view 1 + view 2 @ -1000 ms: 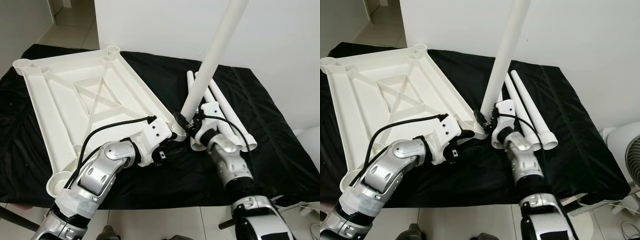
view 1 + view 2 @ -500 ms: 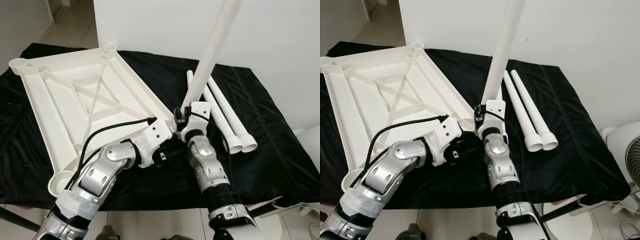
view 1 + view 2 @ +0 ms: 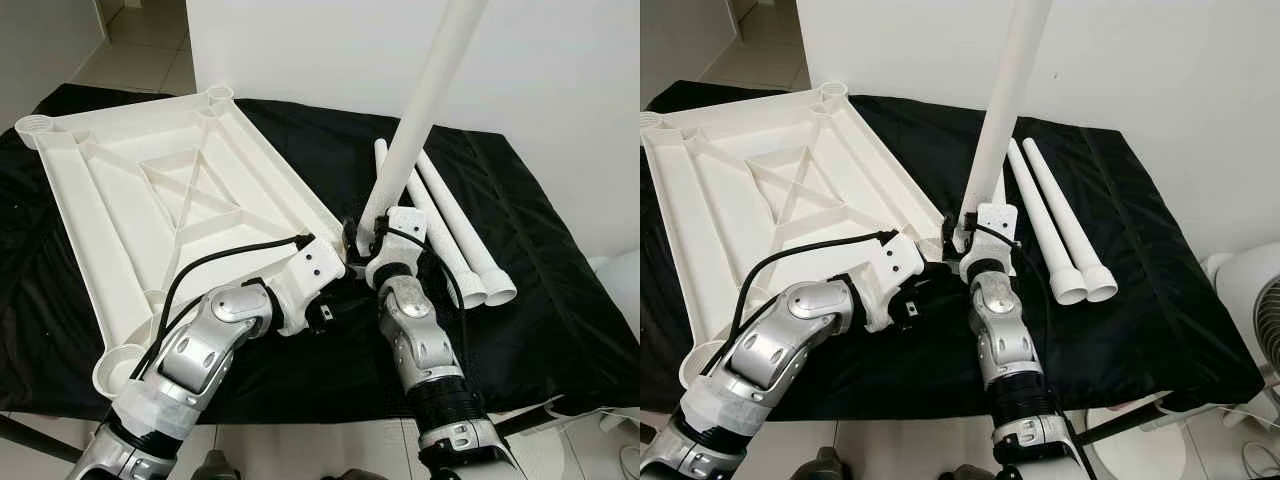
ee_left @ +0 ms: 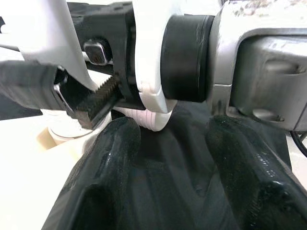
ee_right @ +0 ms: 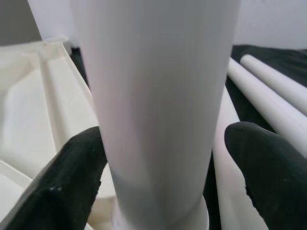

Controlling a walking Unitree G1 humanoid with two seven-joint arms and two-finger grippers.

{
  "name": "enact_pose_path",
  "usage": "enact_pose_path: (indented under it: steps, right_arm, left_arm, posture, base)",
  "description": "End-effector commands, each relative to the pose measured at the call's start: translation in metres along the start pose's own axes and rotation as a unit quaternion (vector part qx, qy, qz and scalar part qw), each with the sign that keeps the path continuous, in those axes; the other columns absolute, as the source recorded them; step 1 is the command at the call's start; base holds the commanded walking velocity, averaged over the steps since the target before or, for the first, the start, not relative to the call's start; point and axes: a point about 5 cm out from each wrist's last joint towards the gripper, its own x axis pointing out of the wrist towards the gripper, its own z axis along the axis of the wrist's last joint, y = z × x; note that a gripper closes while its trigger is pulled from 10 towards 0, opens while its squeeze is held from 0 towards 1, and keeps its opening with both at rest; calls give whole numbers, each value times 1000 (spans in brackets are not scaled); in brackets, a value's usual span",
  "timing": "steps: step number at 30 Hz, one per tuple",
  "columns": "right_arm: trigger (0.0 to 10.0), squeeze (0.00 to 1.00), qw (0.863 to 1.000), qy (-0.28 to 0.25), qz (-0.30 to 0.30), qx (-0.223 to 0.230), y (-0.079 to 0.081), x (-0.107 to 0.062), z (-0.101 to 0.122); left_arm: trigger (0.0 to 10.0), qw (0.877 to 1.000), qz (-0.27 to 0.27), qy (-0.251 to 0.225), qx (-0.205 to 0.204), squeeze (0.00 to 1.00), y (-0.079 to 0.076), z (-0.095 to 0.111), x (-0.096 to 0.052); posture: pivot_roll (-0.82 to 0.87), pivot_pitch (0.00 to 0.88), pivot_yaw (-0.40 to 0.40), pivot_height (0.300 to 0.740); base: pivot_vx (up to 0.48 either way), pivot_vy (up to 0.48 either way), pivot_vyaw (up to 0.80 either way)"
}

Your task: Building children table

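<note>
The white table top lies upside down on a black cloth. A long white table leg stands nearly upright at its near right corner, leaning a little to the right. My right gripper is shut on the leg's lower end, one black finger on each side. The corner socket sits just under the leg's base. My left gripper is held low over the cloth beside that corner, open, with only cloth between its fingers.
Three more white legs lie side by side on the cloth to the right of the upright leg. A white wall rises close behind. A fan stands off the right edge, with tile floor in front.
My right forearm has swung in from the right toward the middle, keeping the leg's base at the table top's corner. The leg now stands steeper. The left gripper has stayed put.
</note>
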Motion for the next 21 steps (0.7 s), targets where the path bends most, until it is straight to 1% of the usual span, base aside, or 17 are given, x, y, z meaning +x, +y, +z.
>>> enact_pose_path:
  steps: [1, 2, 5, 6, 7, 9, 11, 13, 16, 21]
  right_arm:
    - [10000, 1000, 1000, -10, 1, 11, -6, -4, 0]
    - [10000, 757, 1000, -15, 3, 10, -9, -6, 1]
    - [10000, 757, 1000, -18, 4, 9, -10, -7, 2]
    - [10000, 0, 1000, -21, 12, 14, -11, -9, 3]
    - [10000, 0, 999, -24, 18, 18, -12, -12, 4]
    - [10000, 0, 999, -24, 18, 18, -12, -12, 4]
    - [10000, 0, 999, -31, 25, 22, -16, -19, 4]
    - [10000, 0, 999, -34, 29, 24, -20, -26, 5]
    - [10000, 0, 998, -38, 42, 31, -24, -35, 5]
    - [10000, 0, 998, -44, 46, 28, -27, -43, 6]
  left_arm:
    - [10000, 1000, 11, -2, 3, 0, -2, 2, 3]
    - [10000, 1000, 21, 0, 2, 0, -1, 2, 4]
    - [10000, 1000, 27, 2, 1, 0, 1, 2, 4]
    - [10000, 999, 38, 4, 1, 0, 3, 1, 6]
    - [10000, 999, 54, 5, 0, 0, 6, 2, 8]
    - [10000, 999, 54, 5, 0, 0, 6, 2, 8]
    - [10000, 996, 85, 5, -3, 0, 12, 4, 14]
    - [10000, 995, 103, 2, -3, 0, 16, 6, 18]
    - [10000, 993, 119, 1, -4, 0, 21, 8, 21]
    - [10000, 992, 127, 2, -4, 0, 26, 9, 22]
  posture:
    - [106, 0, -126, 740]
    - [106, 0, -127, 740]
    - [106, 0, -127, 740]
    - [103, 0, -125, 740]
    - [99, 0, -122, 740]
    - [99, 0, -122, 740]
    - [88, 0, -114, 740]
    - [80, 3, -106, 740]
    - [72, 6, -101, 740]
    - [57, 9, -89, 740]
  base:
    - [0, 0, 0]
    - [0, 0, 0]
    - [0, 0, 0]
    - [0, 0, 0]
    - [0, 0, 0]
    - [0, 0, 0]
    - [0, 0, 0]
    - [0, 0, 0]
    - [0, 0, 0]
    - [0, 0, 0]
